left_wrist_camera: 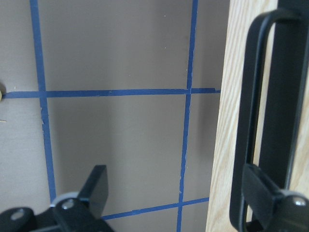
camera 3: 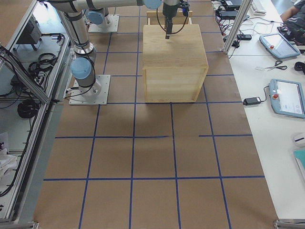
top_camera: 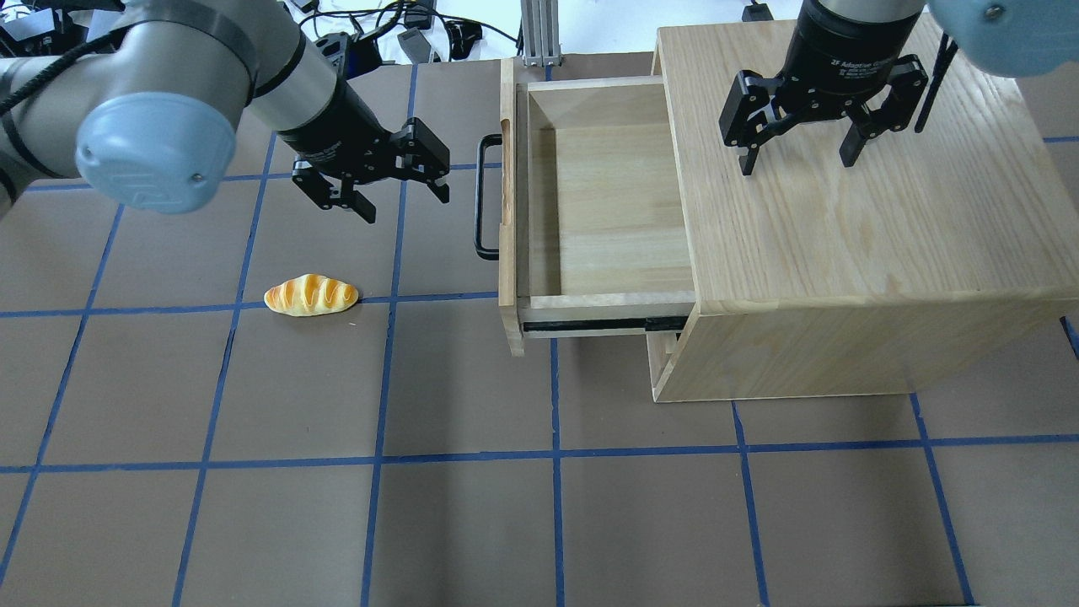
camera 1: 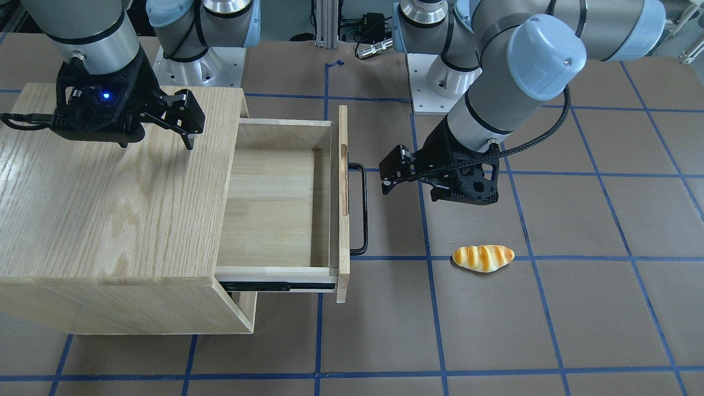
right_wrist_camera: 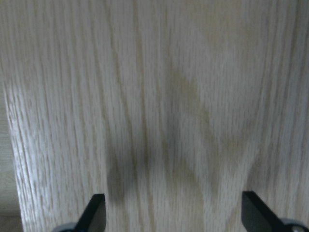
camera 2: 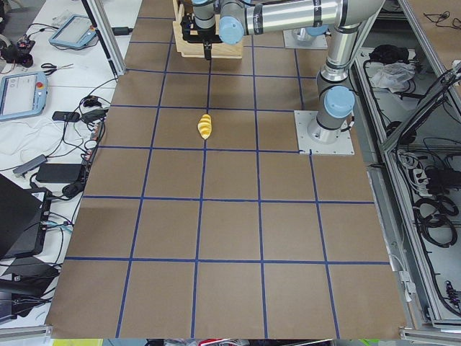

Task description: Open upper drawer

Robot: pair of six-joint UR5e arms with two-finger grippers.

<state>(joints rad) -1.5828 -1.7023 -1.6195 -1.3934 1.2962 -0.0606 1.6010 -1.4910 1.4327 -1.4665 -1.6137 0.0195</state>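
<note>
The upper drawer (camera 1: pixel 275 209) is pulled well out of the oak cabinet (camera 1: pixel 110 192), and its pale wood box is empty. It also shows in the overhead view (top_camera: pixel 607 211). Its black bar handle (camera 1: pixel 360 209) (top_camera: pixel 480 198) is free. My left gripper (camera 1: pixel 410 192) (top_camera: pixel 405 205) is open and empty, hovering a short way in front of the handle without touching it. In the left wrist view the handle (left_wrist_camera: pixel 251 96) runs past the right finger (left_wrist_camera: pixel 260 188). My right gripper (camera 1: pixel 157 144) (top_camera: pixel 797 163) is open and empty just above the cabinet top (right_wrist_camera: pixel 169 96).
A yellow bread roll (camera 1: pixel 483 257) (top_camera: pixel 310 295) lies on the brown table with blue tape lines, in front of the drawer and below my left gripper in the overhead view. The black slide rail (top_camera: pixel 603 323) shows along the drawer's side.
</note>
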